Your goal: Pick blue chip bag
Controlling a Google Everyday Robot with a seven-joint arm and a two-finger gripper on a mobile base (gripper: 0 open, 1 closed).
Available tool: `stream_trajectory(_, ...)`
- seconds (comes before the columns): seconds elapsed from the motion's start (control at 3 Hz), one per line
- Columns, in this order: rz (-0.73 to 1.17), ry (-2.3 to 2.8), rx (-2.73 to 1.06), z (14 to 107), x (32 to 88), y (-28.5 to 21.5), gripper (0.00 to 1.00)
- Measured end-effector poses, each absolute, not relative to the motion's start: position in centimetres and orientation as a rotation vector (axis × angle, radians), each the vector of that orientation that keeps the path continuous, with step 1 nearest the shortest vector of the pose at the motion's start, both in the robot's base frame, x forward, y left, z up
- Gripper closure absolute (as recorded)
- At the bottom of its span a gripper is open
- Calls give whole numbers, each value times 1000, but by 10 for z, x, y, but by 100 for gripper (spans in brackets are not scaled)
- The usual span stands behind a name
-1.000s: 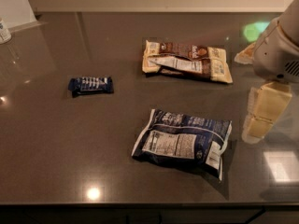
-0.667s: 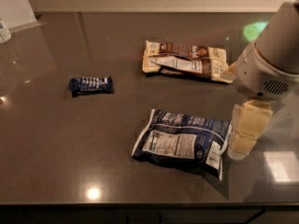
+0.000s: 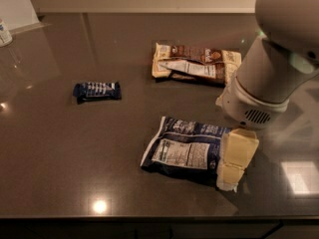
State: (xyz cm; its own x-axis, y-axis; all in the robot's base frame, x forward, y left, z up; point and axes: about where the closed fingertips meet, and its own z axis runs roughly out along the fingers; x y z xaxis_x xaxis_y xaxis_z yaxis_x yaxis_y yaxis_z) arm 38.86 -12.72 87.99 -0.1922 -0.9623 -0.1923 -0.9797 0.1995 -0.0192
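The blue chip bag (image 3: 183, 151) lies flat on the dark countertop (image 3: 75, 148), front centre, with its white nutrition label facing up. My gripper (image 3: 237, 159), cream-coloured under the big white arm (image 3: 271, 68), hangs at the bag's right end. It overlaps that edge and hides it. I cannot tell whether it touches the bag.
A tan and brown bag (image 3: 194, 66) lies behind the chip bag, partly hidden by the arm. A small dark-blue snack bar (image 3: 97, 90) lies to the left. A white container (image 3: 4, 33) stands at the far left edge. The counter's front edge (image 3: 149, 217) runs close below the bag.
The arm and gripper have moved left and toward the front, from beside the chip bag to over its right end. The bags and the bar have not moved.
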Motion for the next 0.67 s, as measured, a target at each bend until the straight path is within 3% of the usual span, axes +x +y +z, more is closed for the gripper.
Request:
stream_trajectory(0.33,154,2332,-1865,869,388,-118,0)
stream_trajectory(0.67,159,2363,-1847,859,388,-113,19)
